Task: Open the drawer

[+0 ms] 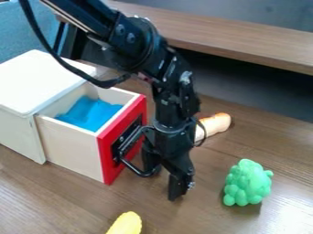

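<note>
In front of the red panel: gripper (163,186), pointing down, its two fingers wide apart, one at the black handle (136,171); contact unclear
Drawer (70,148): pulled partway out of the white cabinet (36,82), blue cloth (92,114) inside
Right of the gripper: bumpy green toy (247,183)
Behind the arm: tan object (217,124), partly hidden
Near edge: yellow object (127,224)
</note>
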### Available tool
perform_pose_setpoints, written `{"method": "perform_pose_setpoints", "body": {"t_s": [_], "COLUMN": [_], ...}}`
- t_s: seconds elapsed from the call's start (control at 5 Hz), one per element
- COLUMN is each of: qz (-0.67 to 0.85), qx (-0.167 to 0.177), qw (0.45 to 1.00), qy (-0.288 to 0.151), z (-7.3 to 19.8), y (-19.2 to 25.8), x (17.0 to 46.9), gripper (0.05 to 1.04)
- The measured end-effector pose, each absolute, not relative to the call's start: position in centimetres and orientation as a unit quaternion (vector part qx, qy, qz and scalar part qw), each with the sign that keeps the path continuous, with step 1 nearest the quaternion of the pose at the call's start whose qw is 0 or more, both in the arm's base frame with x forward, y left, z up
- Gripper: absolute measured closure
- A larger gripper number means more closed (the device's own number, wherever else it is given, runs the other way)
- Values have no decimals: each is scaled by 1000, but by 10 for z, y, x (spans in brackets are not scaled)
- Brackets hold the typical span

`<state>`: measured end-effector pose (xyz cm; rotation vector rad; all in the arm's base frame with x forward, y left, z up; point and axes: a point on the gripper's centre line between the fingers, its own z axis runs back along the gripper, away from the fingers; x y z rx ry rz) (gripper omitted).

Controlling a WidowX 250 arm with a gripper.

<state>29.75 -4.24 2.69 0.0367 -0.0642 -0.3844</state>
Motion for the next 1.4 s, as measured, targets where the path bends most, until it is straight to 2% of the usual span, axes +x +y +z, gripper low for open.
{"method": "perform_pose_setpoints", "body": {"t_s": [0.2,0.4,0.6,1.2,1.4], "qz": [-186,-153,-138,-148,-149], "qx": [22,43,46,16,12], "qw": [981,986,986,979,980], "qy": [-43,-59,-83,-136,-130], "z": [31,42,61,121,140], "y": [-40,-33,-30,-38,-38], "x": [292,290,288,291,282], "gripper": [84,84,84,84,84]}}
